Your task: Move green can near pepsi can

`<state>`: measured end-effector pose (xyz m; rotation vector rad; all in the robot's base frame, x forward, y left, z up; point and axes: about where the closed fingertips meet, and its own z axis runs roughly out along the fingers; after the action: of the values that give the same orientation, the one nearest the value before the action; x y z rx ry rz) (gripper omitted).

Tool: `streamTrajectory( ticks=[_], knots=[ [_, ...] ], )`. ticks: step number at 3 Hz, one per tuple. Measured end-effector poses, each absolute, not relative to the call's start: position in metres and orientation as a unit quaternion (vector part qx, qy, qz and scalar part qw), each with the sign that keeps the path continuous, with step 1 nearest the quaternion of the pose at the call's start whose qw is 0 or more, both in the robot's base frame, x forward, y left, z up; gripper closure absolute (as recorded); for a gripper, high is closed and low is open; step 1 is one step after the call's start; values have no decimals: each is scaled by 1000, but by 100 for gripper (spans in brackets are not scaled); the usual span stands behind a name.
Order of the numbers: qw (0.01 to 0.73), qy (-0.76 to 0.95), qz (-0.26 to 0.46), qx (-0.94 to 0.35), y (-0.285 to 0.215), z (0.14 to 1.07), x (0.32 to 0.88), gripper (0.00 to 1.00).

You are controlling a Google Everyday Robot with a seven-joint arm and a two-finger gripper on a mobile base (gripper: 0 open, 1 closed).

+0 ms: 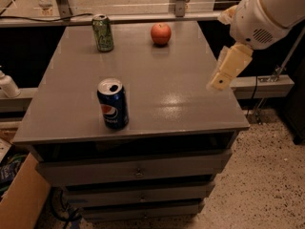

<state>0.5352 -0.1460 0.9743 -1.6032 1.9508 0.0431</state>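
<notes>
While the jaws, wide open, hang off the table's (181,80) right edge, the green can (103,33) stands far left.

The grey desk (190,104) has stacked drawers (138,168) under its top, where a pale sheen of light lies. Speckled floor (267,175) spreads to its right, and a cardboard box (21,199) sits at its lower left.

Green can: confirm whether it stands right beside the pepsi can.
No: the green can stands at the far edge of the table, well apart from the pepsi can near the front; the gripper hangs by its right edge.
</notes>
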Motion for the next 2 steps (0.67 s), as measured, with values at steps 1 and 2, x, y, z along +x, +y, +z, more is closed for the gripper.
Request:
streamTrajectory(
  ticks=[1,2],
  knots=[
    [339,718,41,-606,-108,971,568,0],
    [362,706,48,-607,-66,962,596,0]
  ],
)
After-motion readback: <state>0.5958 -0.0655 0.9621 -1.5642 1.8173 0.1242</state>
